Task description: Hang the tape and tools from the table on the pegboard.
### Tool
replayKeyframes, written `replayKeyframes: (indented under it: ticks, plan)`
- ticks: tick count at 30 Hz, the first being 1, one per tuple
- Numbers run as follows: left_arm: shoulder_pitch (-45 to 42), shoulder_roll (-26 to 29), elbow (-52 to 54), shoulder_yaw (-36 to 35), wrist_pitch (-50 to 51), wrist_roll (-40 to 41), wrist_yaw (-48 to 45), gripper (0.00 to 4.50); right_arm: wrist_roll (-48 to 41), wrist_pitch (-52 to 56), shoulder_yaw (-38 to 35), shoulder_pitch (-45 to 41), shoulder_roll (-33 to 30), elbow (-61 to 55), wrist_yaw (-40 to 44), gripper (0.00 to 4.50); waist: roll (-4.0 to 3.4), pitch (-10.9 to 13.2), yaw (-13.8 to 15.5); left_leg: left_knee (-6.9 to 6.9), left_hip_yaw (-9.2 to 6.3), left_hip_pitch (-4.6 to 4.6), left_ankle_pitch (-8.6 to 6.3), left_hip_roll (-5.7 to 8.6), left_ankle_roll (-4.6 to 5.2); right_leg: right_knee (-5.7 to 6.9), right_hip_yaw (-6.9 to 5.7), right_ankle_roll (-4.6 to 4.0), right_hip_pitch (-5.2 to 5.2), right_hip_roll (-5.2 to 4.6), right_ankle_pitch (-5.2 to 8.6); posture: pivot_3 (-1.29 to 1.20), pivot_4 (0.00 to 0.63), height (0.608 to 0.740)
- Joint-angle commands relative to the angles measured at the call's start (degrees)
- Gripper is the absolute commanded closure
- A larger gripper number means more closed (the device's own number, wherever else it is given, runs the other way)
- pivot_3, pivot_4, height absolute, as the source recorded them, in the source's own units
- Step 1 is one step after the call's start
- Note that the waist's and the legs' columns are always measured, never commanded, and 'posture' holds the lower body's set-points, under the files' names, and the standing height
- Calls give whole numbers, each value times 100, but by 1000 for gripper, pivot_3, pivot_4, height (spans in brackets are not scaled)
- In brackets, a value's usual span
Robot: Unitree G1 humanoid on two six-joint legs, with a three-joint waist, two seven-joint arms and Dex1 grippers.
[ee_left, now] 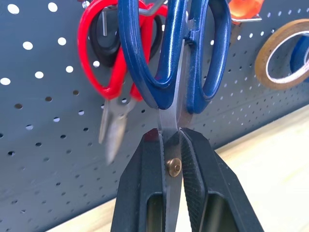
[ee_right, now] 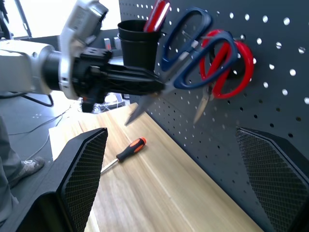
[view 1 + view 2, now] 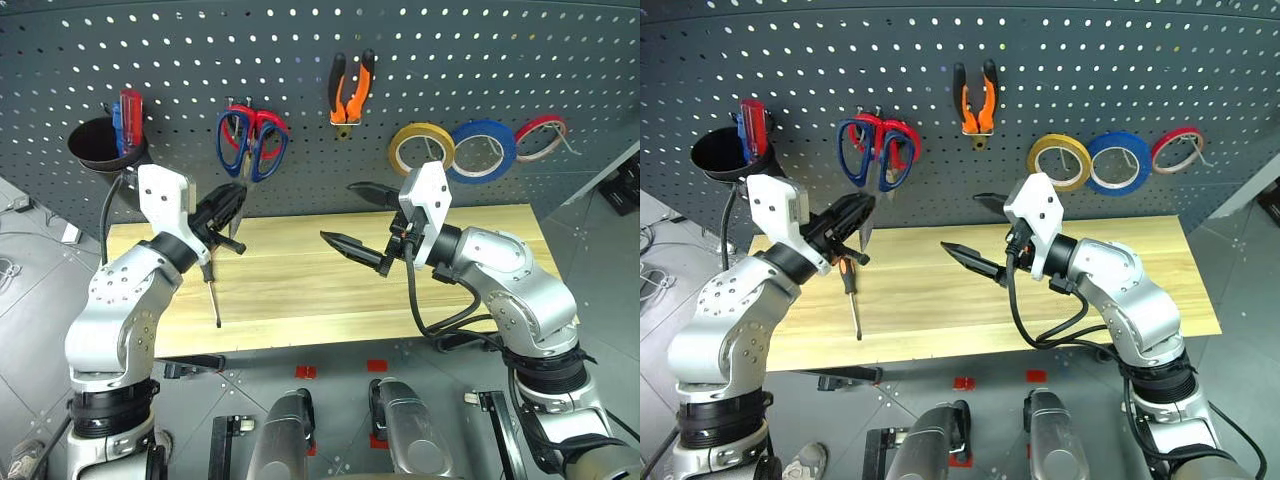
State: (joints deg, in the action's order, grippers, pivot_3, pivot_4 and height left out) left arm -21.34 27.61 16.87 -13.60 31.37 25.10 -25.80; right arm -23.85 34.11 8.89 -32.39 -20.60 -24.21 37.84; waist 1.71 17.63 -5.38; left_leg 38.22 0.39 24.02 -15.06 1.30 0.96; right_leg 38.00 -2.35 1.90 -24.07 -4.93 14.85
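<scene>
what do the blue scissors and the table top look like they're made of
Blue scissors: handles look like glossy moulded plastic, given the highlights; blades look like bare steel, grey and reflective, with a brass-coloured pivot rivet. Table: pale wood-grain top, matte; whether solid wood or laminate can't be told.

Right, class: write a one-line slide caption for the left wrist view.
Left claw grips blue scissors by the blades, handles up beside red scissors on the pegboard.

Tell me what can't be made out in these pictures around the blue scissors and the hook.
- Whether the blue scissors are already on the hook: in the left wrist view the handles cover it and the top edge cuts them off.
- The scissors' blade tips: hidden between the fingers of the left gripper.
- Contents of the black cup: only the red and blue tops show in the head views.
</scene>
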Motion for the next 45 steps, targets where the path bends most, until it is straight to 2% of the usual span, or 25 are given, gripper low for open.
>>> replayKeyframes:
  ticks: [1, 5, 6, 8, 12, 16, 21, 28, 34, 42, 45]
  plan:
    - [-133, -80, -176, 127, -305, -57, -69, 4300, 12, -160, -8, -87, 59, -87, -34, 0, 0, 0, -3, 0, 0, 0, 0, 0, -1, 0, 0, 0, 0, 0, 0, -264, 308, 740]
    - [-24, -210, -302, 99, -276, 71, -69, 4301, 40, -167, 33, -115, 115, -88, -73, 0, 0, 0, -21, 0, 0, 0, 3, 0, -5, 0, 1, 0, -1, 0, 0, -271, 309, 740]
    - [30, -208, -295, 101, -289, 39, -59, 3598, 44, -165, 52, -110, 121, -99, -75, 0, 0, 0, -26, 0, 0, 0, 3, 0, -5, 0, 1, 0, -1, 0, 0, -273, 310, 740]
    - [183, -191, -240, 85, -274, -31, 8, 3238, 85, -157, 105, -88, 133, -113, -95, 0, 0, 0, -35, 0, 0, 0, 3, 0, -5, 0, 1, 0, -1, -1, 0, -274, 310, 740]
    - [770, -184, -9, -130, -86, -109, 345, 2029, 348, -38, 315, 31, 122, -82, -309, 0, -1, 0, -98, -1, 0, -1, 1, -1, -2, -1, 2, 0, 0, -1, 0, -274, 323, 740]
    - [1596, -137, -105, -675, 609, -218, 1017, 942, 369, 996, 770, 97, 63, -290, -517, 0, -1, 3, -134, -6, 0, -3, 0, -2, 0, -2, 7, 0, -3, -1, 0, -272, 344, 740]
    - [1674, 179, -767, -1176, 1243, -167, 1204, 942, 135, 2304, 981, -219, 490, -400, -871, 0, 1, 42, -95, -4, -8, -2, -1, -4, 2, 3, 2, -1, -4, -3, 0, -243, 375, 740]
    - [753, 385, -2423, -1459, 1375, -29, 1086, 942, 108, 2988, 1278, -885, 1009, -396, -1084, 0, 4, 158, -16, -6, -10, 3, -2, -3, 2, 2, -4, -2, -14, -5, 0, -237, 411, 740]
    - [-257, 356, -3929, -1089, 849, -335, 995, 942, 20, 3131, 1412, -1073, 1055, -607, -999, 0, 17, 263, -4, -8, -8, 8, -1, -2, 2, 1, -6, -2, -20, -6, 0, -250, 434, 740]
    - [-762, 153, -4630, -707, 617, -618, 1124, 942, -136, 3334, 1334, -1012, 967, -743, -1033, 0, 20, 403, -59, -8, -3, 21, 0, -2, -1, -2, -5, -2, -31, -9, 0, -268, 457, 740]
    - [-873, 109, -4884, -677, 647, -677, 1208, 1532, -196, 3424, 1283, -998, 950, -747, -1038, 0, 12, 426, -87, -8, -2, 22, 0, -2, 0, -1, -7, -2, -32, -10, 0, -273, 458, 740]
